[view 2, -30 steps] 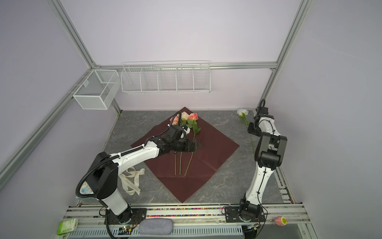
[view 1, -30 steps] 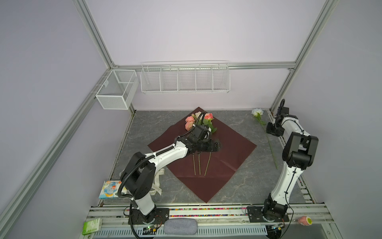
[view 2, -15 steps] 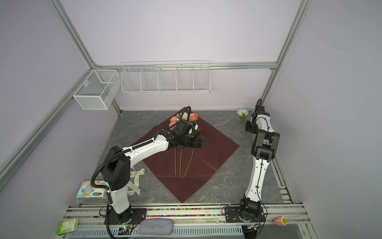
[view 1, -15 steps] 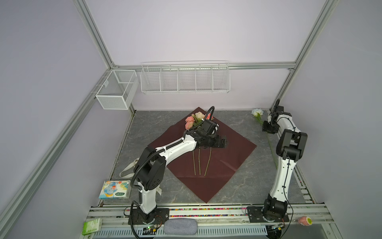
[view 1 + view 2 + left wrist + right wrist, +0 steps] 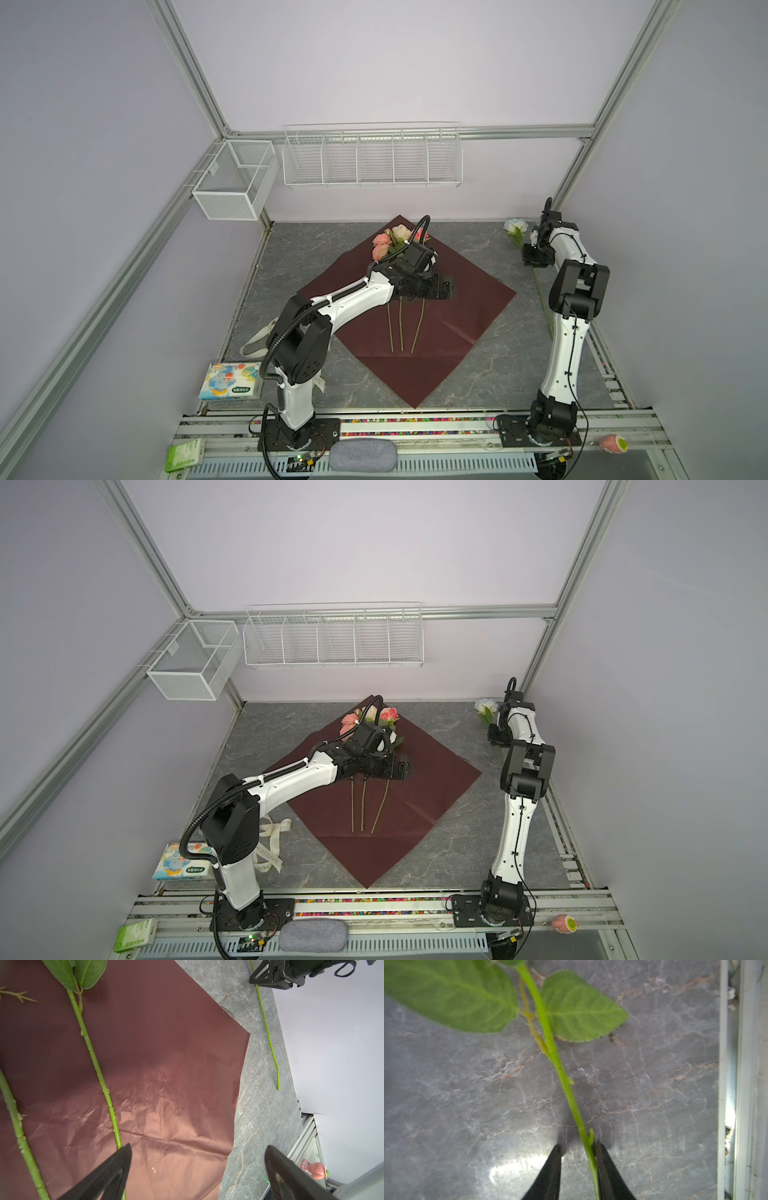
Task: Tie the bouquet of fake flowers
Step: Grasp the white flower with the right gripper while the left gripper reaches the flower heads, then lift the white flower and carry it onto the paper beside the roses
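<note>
Gathering stage, not tying yet. The bouquet of fake flowers (image 5: 392,243) is unbundled: three long-stemmed artificial roses, peach-pink and cream with green leaves, lie side by side on the flat sheet of shiny dark red wrapping paper (image 5: 465,307), mid-way across the grey marbled surface (image 5: 311,257).

The fourth, a white-blue fake rose (image 5: 515,226), lies well apart on bare surface at the far right edge. My right hand (image 5: 577,1147) is down at its thin green stem (image 5: 566,1084), below the leaves. The fingers (image 5: 550,1174) stand narrowly parted astride it, one touching the stem with a gap on the other side, so no pinch yet.

My left hand (image 5: 197,1147) hovers spread wide above the paper, holding nothing. The cream ribbon with printed lettering (image 5: 270,845) lies near the left arm's base.

Next move, as I judge it: pinch the stem firmly, lift it, carry it across and lay it parallel with the other three. It is slender and may roll out of the fingers.
</note>
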Controlling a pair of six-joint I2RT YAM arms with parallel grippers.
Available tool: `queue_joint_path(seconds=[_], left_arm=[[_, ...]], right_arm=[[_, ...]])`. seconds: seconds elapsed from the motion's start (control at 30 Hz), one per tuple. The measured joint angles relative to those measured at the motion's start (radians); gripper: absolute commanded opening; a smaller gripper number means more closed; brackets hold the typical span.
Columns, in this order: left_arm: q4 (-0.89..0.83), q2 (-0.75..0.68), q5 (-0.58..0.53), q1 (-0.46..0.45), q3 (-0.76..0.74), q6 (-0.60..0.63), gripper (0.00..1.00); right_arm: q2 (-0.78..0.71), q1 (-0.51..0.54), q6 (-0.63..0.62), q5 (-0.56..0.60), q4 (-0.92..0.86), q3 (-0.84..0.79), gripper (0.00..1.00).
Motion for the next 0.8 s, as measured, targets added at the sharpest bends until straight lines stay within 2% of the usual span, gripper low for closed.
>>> queue_joint_path(seconds=[0.1, 0.33, 0.8], left_arm=[[0.000, -0.030, -0.007, 0.000, -0.032, 0.000, 0.99], [0.018, -0.118, -0.022, 0.001, -0.126, 0.000, 0.99], [0.047, -0.322, -0.040, 0.045, -0.351, -0.016, 0.99]], right_arm=[[-0.032, 0.000, -0.006, 0.009, 0.028, -0.061, 0.15], [-0.162, 0.009, -0.011, -0.005, 0.061, -0.278, 0.07], [-0.372, 0.031, 0.040, -0.076, 0.069, -0.591, 0.07]])
